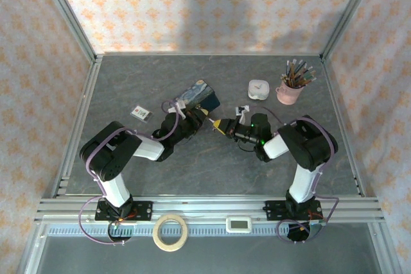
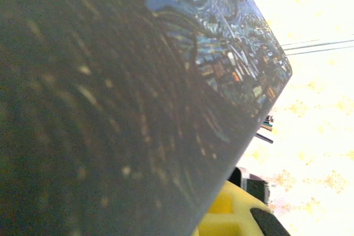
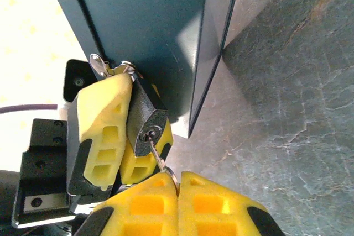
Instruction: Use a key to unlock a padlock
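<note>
Left claw: I see my left gripper [image 3: 133, 109] clamped on the tiny dark padlock [image 3: 145, 115], with a yellow pad on either flank.
Padlock: it is held over the middle of the dark grey stone-patterned worktop [image 1: 212, 178], keyhole facing my right wrist camera. Its thin silvery shackle [image 3: 102, 67] sits hard against the tin's side.
Key: the small pale silvery metal key [image 3: 157, 156] has its blade in the keyhole.
Right claw: my right gripper [image 3: 178, 183] is pinched together on the key's head end.
Tin: the blue-and-yellow painted tin box [image 1: 199, 96] lies just behind both claws, towards the far edge.
Far right corner: a small white round-cornered case [image 1: 258, 89] sits beside a pink cup of pencils [image 1: 289, 92].
Left side: a small card [image 1: 140, 112] lies near the left edge.
</note>
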